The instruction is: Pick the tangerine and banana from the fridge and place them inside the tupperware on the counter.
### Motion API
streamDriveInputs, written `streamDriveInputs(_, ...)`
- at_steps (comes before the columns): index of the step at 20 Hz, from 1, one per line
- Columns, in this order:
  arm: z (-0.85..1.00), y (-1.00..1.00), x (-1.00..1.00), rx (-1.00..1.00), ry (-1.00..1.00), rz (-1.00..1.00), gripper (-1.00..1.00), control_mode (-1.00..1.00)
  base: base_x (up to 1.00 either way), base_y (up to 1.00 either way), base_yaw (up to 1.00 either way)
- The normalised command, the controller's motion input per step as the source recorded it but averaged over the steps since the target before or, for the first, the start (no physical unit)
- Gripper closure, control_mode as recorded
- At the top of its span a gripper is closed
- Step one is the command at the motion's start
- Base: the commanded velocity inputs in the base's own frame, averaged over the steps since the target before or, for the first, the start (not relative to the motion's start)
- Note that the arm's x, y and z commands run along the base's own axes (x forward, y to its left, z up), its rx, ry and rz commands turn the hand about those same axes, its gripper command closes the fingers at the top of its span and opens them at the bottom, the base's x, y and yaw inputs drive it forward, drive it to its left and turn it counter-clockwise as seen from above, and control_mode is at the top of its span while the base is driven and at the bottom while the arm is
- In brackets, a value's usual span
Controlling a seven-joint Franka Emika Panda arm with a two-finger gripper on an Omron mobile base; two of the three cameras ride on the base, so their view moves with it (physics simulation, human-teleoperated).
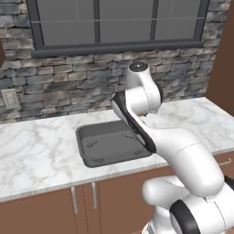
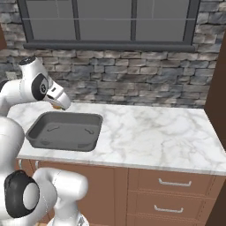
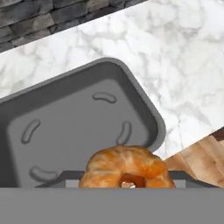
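Orange, mottled with paler streaks and a darker dimple, the tangerine (image 3: pixel 127 168) is glowing against the dark grey tupperware (image 3: pixel 83 127), its floor showing lighter grey ridges. The counter (image 2: pixel 154 132) is gleaming white with grey marbling. Below it, the cabinets (image 2: pixel 167 194) are showing warm brown with silver handles. Behind, the stone wall (image 1: pixel 68 82) is running in mixed greys, under a dark grey window frame (image 1: pixel 114 45).

Kitchen backdrop, stone and wood.
Grey stone wall (image 1: pixel 68 82) running at 12 o'clock, dark-framed window (image 1: pixel 114 27) sitting above; brown cabinets (image 2: pixel 167 194) showing silver handles at 6 o'clock; outlet (image 1: pixel 10 98) hanging at 9.
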Motion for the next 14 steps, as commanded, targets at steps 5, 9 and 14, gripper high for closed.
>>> streamDriveInputs(5,-0.59,0.42,0.17,0.00,0.30,0.00,1.00,-1.00,0.00,0.00,0.00)
streamDriveInputs(9,-0.42,0.49,0.21,0.00,0.23,0.00,1.00,-1.00,0.00,0.00,0.00)
streamDriveInputs(14,-0.44,0.35,0.14,0.00,0.10,0.00,1.00,-1.00,0.00,0.00,0.00)
